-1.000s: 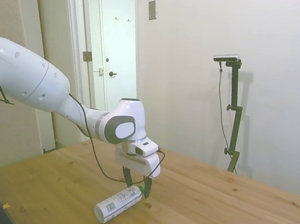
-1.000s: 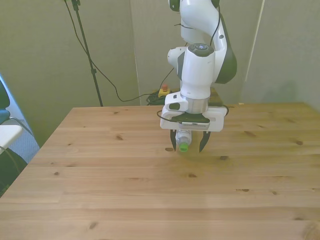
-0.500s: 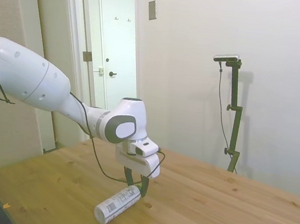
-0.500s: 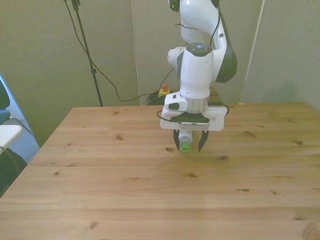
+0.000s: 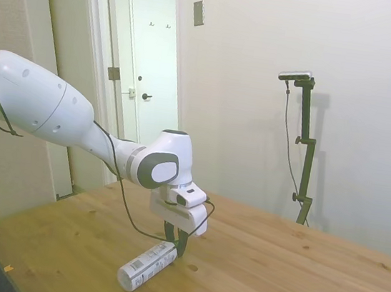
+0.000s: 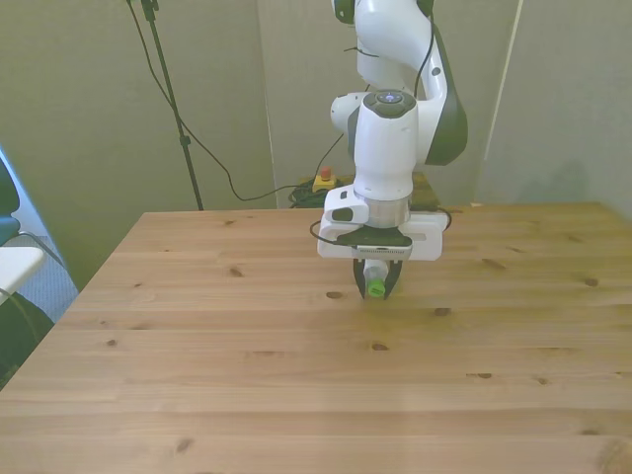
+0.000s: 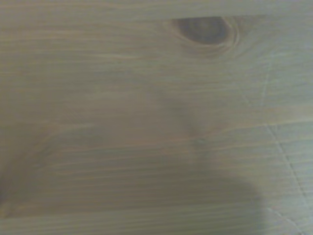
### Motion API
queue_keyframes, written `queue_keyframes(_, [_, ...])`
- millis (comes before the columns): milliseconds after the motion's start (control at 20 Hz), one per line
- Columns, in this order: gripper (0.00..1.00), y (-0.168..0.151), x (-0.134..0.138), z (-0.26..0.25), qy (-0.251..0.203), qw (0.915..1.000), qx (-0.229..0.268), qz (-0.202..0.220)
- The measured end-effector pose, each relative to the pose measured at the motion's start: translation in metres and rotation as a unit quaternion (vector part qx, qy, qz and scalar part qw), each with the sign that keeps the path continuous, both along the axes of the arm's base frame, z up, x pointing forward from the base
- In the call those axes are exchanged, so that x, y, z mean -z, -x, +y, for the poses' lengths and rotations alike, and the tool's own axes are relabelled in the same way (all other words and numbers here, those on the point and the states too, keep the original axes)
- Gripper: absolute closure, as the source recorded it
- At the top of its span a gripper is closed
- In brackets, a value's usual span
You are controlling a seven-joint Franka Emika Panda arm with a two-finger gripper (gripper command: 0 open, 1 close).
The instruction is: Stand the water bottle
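Down on the wooden table [image 5: 294, 274] lies the small white-labelled plastic water bottle [image 5: 142, 267] with its green screw cap [image 6: 376, 289]; my claw [image 6: 375, 287] pinches its neck; light, slick, crushable, I judge.

water bottle [image 5: 145, 267], white label, green cap, lying

Pale walls [image 5: 282, 35], white door [image 5: 147, 75], wooden table [image 6: 247, 375].
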State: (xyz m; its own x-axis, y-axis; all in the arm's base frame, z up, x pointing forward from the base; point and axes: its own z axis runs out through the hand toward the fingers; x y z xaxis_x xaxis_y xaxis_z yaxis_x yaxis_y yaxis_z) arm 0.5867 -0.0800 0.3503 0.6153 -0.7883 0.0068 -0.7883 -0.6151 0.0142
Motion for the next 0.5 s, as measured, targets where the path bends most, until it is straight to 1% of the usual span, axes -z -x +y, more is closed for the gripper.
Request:
queue_keyframes(150, [1.00, -0.001, -0.003, 0.002, -0.011, 0.9999, 0.006, 0.004])
queue_keyframes(300, [1.00, -0.006, -0.011, 0.003, -0.021, 0.9996, 0.015, -0.005])
queue_keyframes(400, [1.00, -0.010, -0.025, 0.002, -0.023, 0.9989, 0.032, -0.025])
queue_keyframes(500, [1.00, -0.013, -0.048, 0.001, -0.022, 0.9961, 0.062, -0.060])
